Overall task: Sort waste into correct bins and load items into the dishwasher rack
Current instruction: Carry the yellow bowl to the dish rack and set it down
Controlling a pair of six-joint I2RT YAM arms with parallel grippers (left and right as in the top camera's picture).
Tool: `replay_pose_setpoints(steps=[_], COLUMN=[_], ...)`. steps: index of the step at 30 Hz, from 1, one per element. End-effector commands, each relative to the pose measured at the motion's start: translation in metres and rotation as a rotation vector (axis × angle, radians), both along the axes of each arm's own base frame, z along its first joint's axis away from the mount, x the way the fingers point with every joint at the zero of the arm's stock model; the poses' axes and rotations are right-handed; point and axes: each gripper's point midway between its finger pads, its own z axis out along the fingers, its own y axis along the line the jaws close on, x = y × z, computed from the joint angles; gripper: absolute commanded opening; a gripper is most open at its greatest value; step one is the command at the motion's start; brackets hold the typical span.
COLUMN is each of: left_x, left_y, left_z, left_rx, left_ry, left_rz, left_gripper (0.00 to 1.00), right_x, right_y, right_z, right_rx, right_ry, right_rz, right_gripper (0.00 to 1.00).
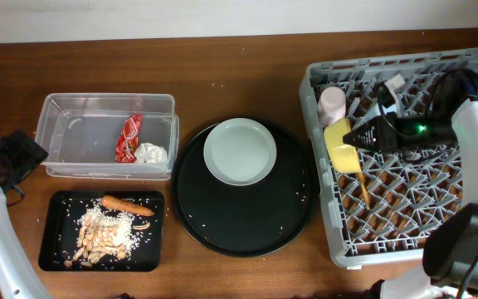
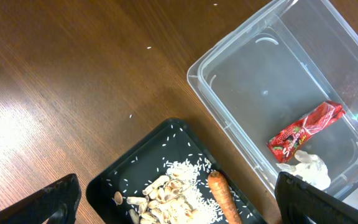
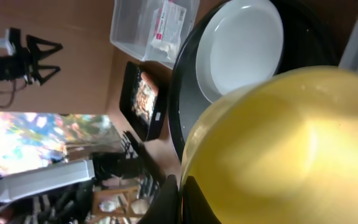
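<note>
the loading step is under way: the right gripper [image 1: 353,138] is pinching the rim of the yellow bowl [image 1: 342,146], its jaws pressed together on it, and is holding it on edge among the pegs along the 9 o'clock side of the dishwasher rack [image 1: 405,241], which is sitting at 3 o'clock on the table. the pink cup [image 1: 332,104] is resting in the rack just at 12 o'clock of the bowl, and a wooden chopstick [image 1: 363,188] is lying at the bowl's 6 o'clock. the left gripper [image 1: 13,158] is hanging spread wide and empty at the table's 9 o'clock edge.

the waste is looking sorted: the red wrapper [image 1: 128,137] and white tissue [image 1: 151,154] are lying in the clear tub [image 1: 65,112] at 10 o'clock, while the carrot stick [image 1: 127,204] and food scraps [image 1: 104,234] are sitting in the shallow black tray [image 1: 52,249] at 8 o'clock.

the grey plate [image 1: 240,150] is waiting on the round black tray [image 1: 239,232] at the centre, not yet loaded. next, i judge, the bowl is needing a gentle release once the pegs are bracing it, then a rim grasp on the plate.
</note>
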Motion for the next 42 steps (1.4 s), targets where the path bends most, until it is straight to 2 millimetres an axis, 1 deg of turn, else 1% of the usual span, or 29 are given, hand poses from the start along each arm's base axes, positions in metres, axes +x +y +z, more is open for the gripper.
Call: replay_pose_setpoints(steps=[1,3,5,6,8,10,12,14,16,17,19,20,22,23,24,26,27,28,29,30,31,32,33,35,36,37,38,41,42], left_x=[-0.001,-0.001,-0.001,0.0,-0.001,-0.001,-0.001,-0.001,-0.001,-0.001,-0.001,0.0,-0.001,-0.001,-0.001,-0.001,-0.001,-0.001,-0.001,-0.001,-0.001,-0.001,-0.001,0.0,-0.001,-0.001,-0.001,-0.001,-0.001], left_y=[0.0,0.0,0.0,0.001,0.0,0.0,0.0,0.0,0.0,0.0,0.0,0.0,0.0,0.0,0.0,0.0,0.0,0.0,0.0,0.0,0.0,0.0,0.0,0.001,0.0,0.0,0.0,0.0,0.0], left_z=[0.011,0.011,0.011,0.011,0.011,0.011,0.011,0.011,0.011,0.011,0.011,0.011,0.011,0.011,0.011,0.011,0.011,0.011,0.011,0.011,0.011,0.011,0.011,0.011,0.011,0.011,0.011,0.011,0.011], left_rx=[0.02,0.02,0.02,0.02,0.02,0.02,0.02,0.02,0.02,0.02,0.02,0.019,0.02,0.02,0.02,0.02,0.02,0.02,0.02,0.02,0.02,0.02,0.02,0.02,0.02,0.02,0.02,0.02,0.02], left_ry=[-0.024,-0.024,-0.024,-0.024,-0.024,-0.024,-0.024,-0.024,-0.024,-0.024,-0.024,-0.023,-0.024,-0.024,-0.024,-0.024,-0.024,-0.024,-0.024,-0.024,-0.024,-0.024,-0.024,-0.024,-0.024,-0.024,-0.024,-0.024,-0.024], left_rz=[-0.011,-0.011,-0.011,-0.011,-0.011,-0.011,-0.011,-0.011,-0.011,-0.011,-0.011,-0.011,-0.011,-0.011,-0.011,-0.011,-0.011,-0.011,-0.011,-0.011,-0.011,-0.011,-0.011,-0.011,-0.011,-0.011,-0.011,-0.011,-0.011], left_gripper=[0.99,0.99,0.99,0.99,0.99,0.99,0.99,0.99,0.99,0.99,0.99,0.99,0.99,0.99,0.99,0.99,0.99,0.99,0.99,0.99,0.99,0.99,0.99,0.99,0.99,0.99,0.99,0.99,0.99], right_x=[0.003,0.003,0.001,-0.002,-0.002,0.003,0.008,0.008,0.003,0.001,-0.002,-0.002,-0.006,-0.009,-0.014,-0.016,-0.015,-0.013,-0.01,-0.007,-0.006,-0.008,-0.009,-0.008,-0.009,-0.01,-0.01,-0.02,-0.025], right_y=[-0.01,-0.017,-0.023,-0.023,-0.025,-0.038,-0.063,-0.086,-0.114,-0.122,-0.141,-0.143,-0.15,-0.155,-0.163,-0.173,-0.183,-0.192,-0.201,-0.205,-0.203,-0.191,-0.175,-0.127,-0.109,-0.096,-0.088,-0.074,-0.073], right_z=[-0.01,-0.02,-0.036,-0.044,-0.051,-0.055,-0.059,-0.068,-0.086,-0.092,-0.106,-0.108,-0.114,-0.117,-0.122,-0.117,-0.107,-0.095,-0.079,-0.061,-0.045,-0.026,-0.017,-0.003,-0.002,-0.003,-0.006,-0.021,-0.03], right_rx=[0.078,0.08,0.087,0.099,0.119,0.12,0.105,0.069,-0.025,-0.058,-0.133,-0.141,-0.174,-0.202,-0.256,-0.313,-0.357,-0.4,-0.444,-0.462,-0.467,-0.475,-0.459,-0.366,-0.372,-0.388,-0.412,-0.513,-0.564], right_ry=[-0.014,-0.01,-0.002,0.004,0.025,0.047,0.074,0.12,0.208,0.242,0.327,0.343,0.403,0.425,0.477,0.5,0.515,0.508,0.488,0.467,0.455,0.441,0.425,0.348,0.324,0.316,0.319,0.362,0.414], right_rz=[-0.053,-0.077,-0.106,-0.113,-0.145,-0.205,-0.301,-0.381,-0.475,-0.504,-0.589,-0.605,-0.648,-0.664,-0.7,-0.722,-0.755,-0.773,-0.786,-0.793,-0.786,-0.734,-0.666,-0.462,-0.378,-0.324,-0.289,-0.204,-0.205], right_gripper=[0.04,0.04,0.04,0.04,0.04,0.04,0.04,0.04,0.04,0.05,0.11,0.16,0.3,0.34,0.4,0.46,0.5,0.51,0.52,0.51,0.51,0.48,0.42,0.26,0.05,0.04,0.04,0.04,0.04])
